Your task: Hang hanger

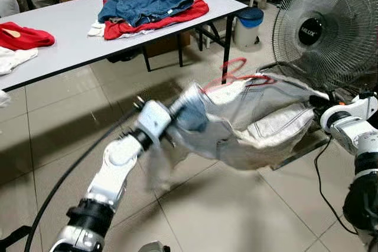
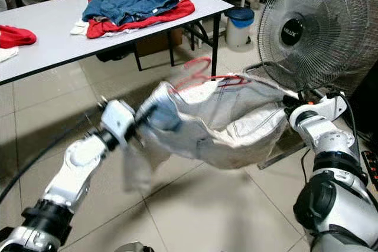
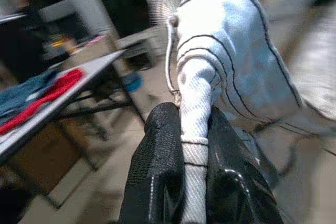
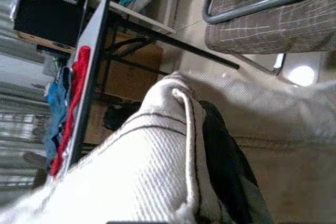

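Note:
A pale denim garment (image 1: 254,125) hangs stretched between my two grippers above the tiled floor. A red hanger (image 1: 236,72) sits at its upper edge, the hook pointing up and toward the table. My left gripper (image 1: 186,116) is shut on the garment's left end; in the left wrist view a fold of the cloth (image 3: 197,129) is pinched between the black fingers (image 3: 157,171). My right gripper (image 1: 316,101) is shut on the garment's right end, where the seamed cloth (image 4: 152,171) covers most of a dark finger (image 4: 223,161). The left arm is blurred.
A large standing fan (image 1: 322,28) is close behind my right arm. A grey table (image 1: 71,28) at the back left carries a blue and red pile of clothes (image 1: 147,7) and a red garment (image 1: 23,35). A small bin (image 1: 248,25) stands past the table.

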Controlling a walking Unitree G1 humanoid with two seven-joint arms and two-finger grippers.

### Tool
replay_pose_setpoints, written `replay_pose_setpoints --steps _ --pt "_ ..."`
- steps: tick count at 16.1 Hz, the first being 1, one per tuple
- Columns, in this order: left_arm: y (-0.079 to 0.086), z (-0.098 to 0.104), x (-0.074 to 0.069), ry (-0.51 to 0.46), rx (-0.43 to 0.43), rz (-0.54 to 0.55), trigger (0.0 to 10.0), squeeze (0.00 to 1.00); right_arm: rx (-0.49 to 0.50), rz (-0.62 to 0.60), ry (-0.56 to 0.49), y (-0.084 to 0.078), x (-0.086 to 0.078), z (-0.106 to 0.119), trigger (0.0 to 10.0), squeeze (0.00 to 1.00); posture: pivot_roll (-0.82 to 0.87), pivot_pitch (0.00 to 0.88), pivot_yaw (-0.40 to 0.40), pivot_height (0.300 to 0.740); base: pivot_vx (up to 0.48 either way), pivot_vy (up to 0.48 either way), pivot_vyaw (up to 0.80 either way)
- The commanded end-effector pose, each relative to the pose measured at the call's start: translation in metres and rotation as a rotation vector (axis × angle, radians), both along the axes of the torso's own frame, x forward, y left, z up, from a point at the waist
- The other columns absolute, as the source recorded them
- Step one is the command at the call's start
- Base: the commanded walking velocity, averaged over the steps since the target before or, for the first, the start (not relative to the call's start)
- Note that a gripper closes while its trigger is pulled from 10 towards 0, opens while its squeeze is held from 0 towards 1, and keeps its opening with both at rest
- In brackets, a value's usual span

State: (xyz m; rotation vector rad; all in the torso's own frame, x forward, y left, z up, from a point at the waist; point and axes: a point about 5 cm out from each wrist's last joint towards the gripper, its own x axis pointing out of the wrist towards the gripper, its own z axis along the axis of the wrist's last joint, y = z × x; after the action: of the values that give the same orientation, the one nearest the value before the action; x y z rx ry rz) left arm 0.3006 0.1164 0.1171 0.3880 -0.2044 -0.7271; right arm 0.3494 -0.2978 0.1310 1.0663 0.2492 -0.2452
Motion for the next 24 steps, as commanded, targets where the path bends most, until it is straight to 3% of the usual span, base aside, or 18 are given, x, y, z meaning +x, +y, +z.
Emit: replay_pose_setpoints --steps 1,2,3,5,7,10,13,15,16,19,22,24 --pt "-0.004 0.000 -0.006 -0.040 0.096 -0.104 0.0 0.00 0.012 -0.003 -0.054 0.001 0.007 0.016 0.0 0.00 -0.13 0.000 0.042 0.740 0.000 0.000 0.00" --pt "-0.002 -0.012 -0.012 -0.035 0.267 -0.198 0.0 0.00 0.013 0.000 -0.066 0.001 0.008 0.021 0.0 0.00 -0.13 0.000 0.038 0.740 0.000 0.000 0.00" --pt "0.002 -0.018 -0.015 -0.031 0.359 -0.245 0.0 0.00 0.016 0.000 -0.075 0.001 0.009 0.024 0.0 0.00 -0.13 0.000 0.037 0.740 0.000 0.000 0.00" --pt "0.003 -0.017 -0.016 -0.031 0.379 -0.281 0.0 0.00 0.023 -0.005 -0.085 0.000 0.011 0.030 0.0 0.00 -0.13 0.000 0.037 0.740 0.000 0.000 0.00" --pt "0.000 -0.021 -0.019 -0.033 0.463 -0.327 0.0 0.00 0.019 0.000 -0.086 0.002 0.012 0.032 0.0 0.00 -0.13 0.000 0.030 0.740 0.000 0.000 0.00" --pt "-0.005 -0.036 -0.022 0.056 0.569 -0.355 0.0 0.00 0.041 0.018 -0.098 0.009 0.015 0.036 0.0 0.00 -0.13 0.000 0.030 0.740 0.000 0.000 0.00" --pt "-0.006 -0.047 -0.017 0.109 0.661 -0.295 0.0 0.00 0.075 0.016 -0.110 0.014 0.020 0.042 0.0 0.00 -0.13 0.000 0.035 0.740 0.000 0.000 0.00" --pt "-0.004 -0.043 -0.002 0.144 0.512 -0.077 0.0 0.00 0.081 0.031 -0.122 0.020 0.022 0.046 0.0 0.00 -0.13 0.000 0.035 0.740 0.000 0.000 0.00" --pt "-0.003 -0.043 0.004 0.207 0.428 0.010 0.0 0.00 0.073 0.052 -0.123 0.024 0.022 0.046 0.0 0.00 -0.13 0.000 0.032 0.740 0.000 0.000 0.00" --pt "-0.011 -0.057 -0.005 0.317 0.487 -0.068 0.0 0.00 0.081 0.078 -0.129 0.034 0.024 0.048 0.0 0.00 -0.13 0.000 0.036 0.740 0.000 0.000 0.00" --pt "-0.016 -0.065 -0.013 0.348 0.627 -0.179 0.0 0.00 0.087 0.084 -0.166 0.038 0.028 0.061 0.0 0.00 -0.13 0.000 0.039 0.740 0.000 0.000 0.00" --pt "-0.019 -0.063 -0.010 0.364 0.572 -0.158 0.0 0.00 0.090 0.086 -0.179 0.039 0.029 0.066 0.0 0.00 -0.13 0.000 0.038 0.740 0.000 0.000 0.00"
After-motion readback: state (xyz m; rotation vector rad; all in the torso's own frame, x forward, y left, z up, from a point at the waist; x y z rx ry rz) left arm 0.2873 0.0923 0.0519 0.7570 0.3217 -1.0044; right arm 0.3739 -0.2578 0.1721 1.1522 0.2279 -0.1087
